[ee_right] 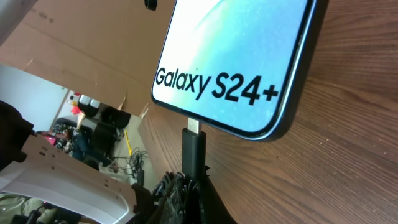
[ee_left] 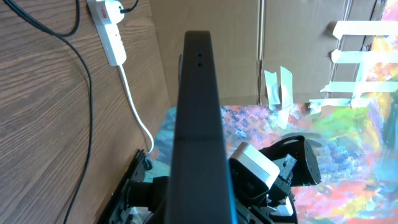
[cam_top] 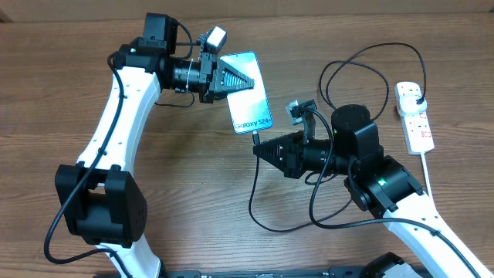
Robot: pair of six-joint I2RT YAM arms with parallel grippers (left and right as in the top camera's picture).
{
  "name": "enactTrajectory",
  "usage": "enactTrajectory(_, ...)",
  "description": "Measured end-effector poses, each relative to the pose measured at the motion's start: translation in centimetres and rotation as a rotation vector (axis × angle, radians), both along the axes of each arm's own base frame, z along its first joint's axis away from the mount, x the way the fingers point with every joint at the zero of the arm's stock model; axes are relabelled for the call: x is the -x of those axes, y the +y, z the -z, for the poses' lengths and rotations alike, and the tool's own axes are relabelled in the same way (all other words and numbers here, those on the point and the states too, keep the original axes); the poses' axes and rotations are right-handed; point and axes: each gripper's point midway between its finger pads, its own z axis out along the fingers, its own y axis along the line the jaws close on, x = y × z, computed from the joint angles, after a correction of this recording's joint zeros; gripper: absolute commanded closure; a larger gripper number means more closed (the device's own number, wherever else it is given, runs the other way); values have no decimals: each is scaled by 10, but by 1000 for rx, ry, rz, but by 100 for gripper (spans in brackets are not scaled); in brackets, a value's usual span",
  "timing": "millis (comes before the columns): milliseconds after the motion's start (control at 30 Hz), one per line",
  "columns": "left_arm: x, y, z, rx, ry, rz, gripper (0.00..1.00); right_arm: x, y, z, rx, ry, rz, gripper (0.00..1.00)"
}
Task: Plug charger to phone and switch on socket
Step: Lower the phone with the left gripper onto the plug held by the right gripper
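My left gripper [cam_top: 248, 80], upper centre of the overhead frame, was clamped on the Galaxy S24+ phone [cam_top: 256, 108]. Just below it, my right gripper [cam_top: 261, 147] pinched the charger [ee_right: 193, 149] connector, its tip at the phone's bottom port. The socket [cam_top: 415, 116] lay far right.

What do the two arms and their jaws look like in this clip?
Left arm and right arm match: white links, bulky black joint housings, black wedge-shaped jaws. A thin black cable loops along each arm. A small grey camera sits at each wrist. Green lights glow on the right arm's joints.
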Motion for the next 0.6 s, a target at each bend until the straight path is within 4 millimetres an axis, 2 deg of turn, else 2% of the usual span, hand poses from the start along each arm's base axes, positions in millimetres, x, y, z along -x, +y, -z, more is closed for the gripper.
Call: enactTrajectory(600, 2, -5, 1, -6, -8, 10, 96, -1, -2, 3, 4, -2, 0, 96)
